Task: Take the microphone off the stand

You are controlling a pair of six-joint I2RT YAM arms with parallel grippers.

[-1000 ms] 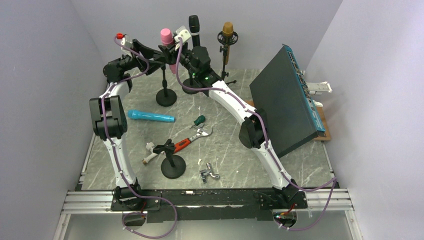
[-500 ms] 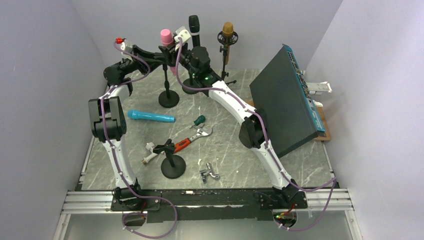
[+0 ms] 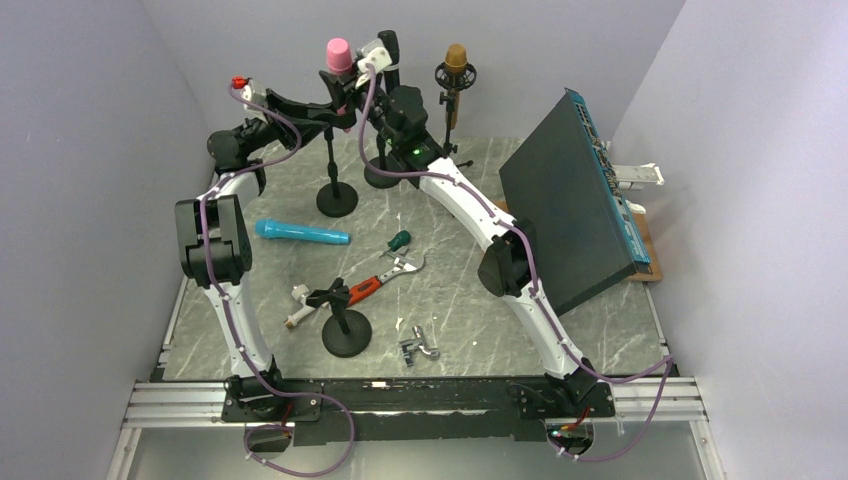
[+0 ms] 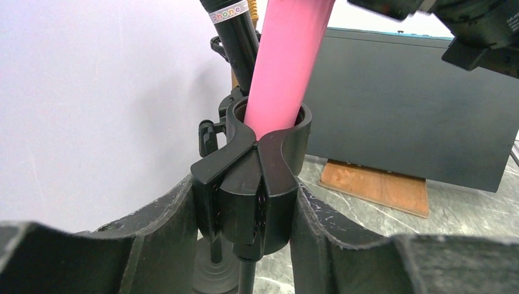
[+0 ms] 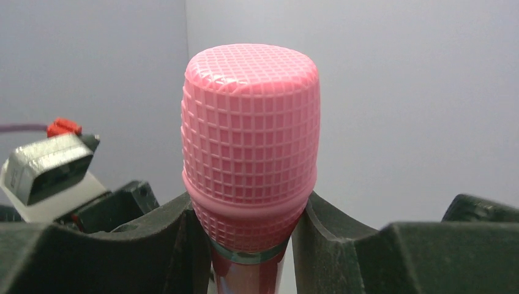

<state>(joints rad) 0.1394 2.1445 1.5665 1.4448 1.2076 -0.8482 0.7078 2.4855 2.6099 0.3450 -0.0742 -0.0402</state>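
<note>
Marble surface (image 3: 460, 300), grey walls. R end effector (image 5: 251, 229) clamps pink microphone (image 5: 251, 122) under its head; L end effector (image 4: 245, 214) pinches stand clip (image 4: 257, 165) w/ microphone seated in it.

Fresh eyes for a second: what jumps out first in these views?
The pink microphone at the back stands out first, clamped just below its head by the right arm's jaws. Its handle sits in the black stand clip, which the left arm's jaws pinch. Next comes the big dark slab leaning at the right.
</note>
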